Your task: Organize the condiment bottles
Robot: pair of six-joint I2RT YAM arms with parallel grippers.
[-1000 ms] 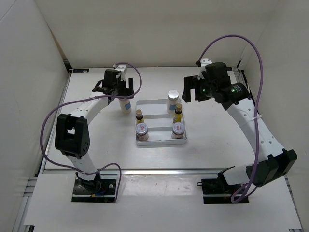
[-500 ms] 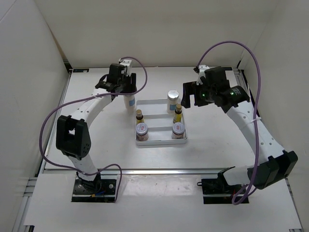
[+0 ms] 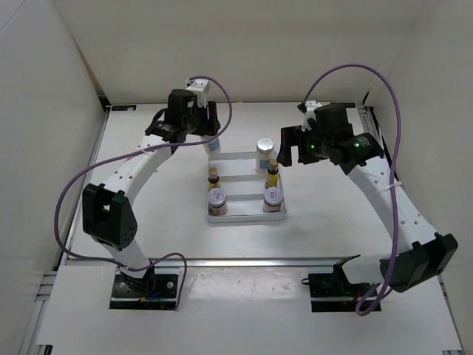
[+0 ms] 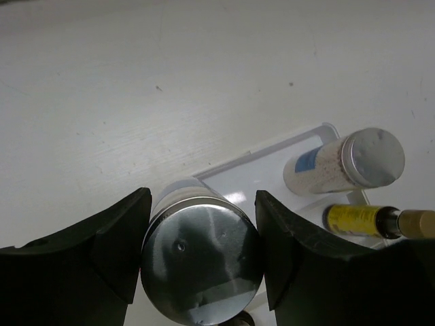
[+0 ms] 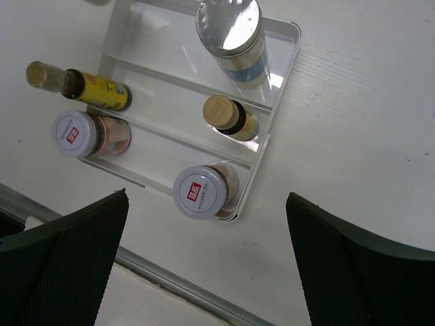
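Five of six sit in the tray (image 3: 247, 217): jars (image 3: 216, 197) nearest, amber bottles (image 3: 213, 177) behind, one white bottle (image 3: 264, 151) far right. Left hand (image 4: 202, 231) clamps the last white bottle (image 4: 202, 268) over the tray's vacant far-left corner, where it looks due to go; right hand (image 3: 290, 144) hangs spread, empty.

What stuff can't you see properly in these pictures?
1. The bottle in the left pincer: the left wrist view shows only its silver cap from above, and the top view is too small to read its label.
2. That bottle's bottom: no view shows just how high it hangs above the tray.
3. The jar lids: in the right wrist view, the red marks are too small to read.
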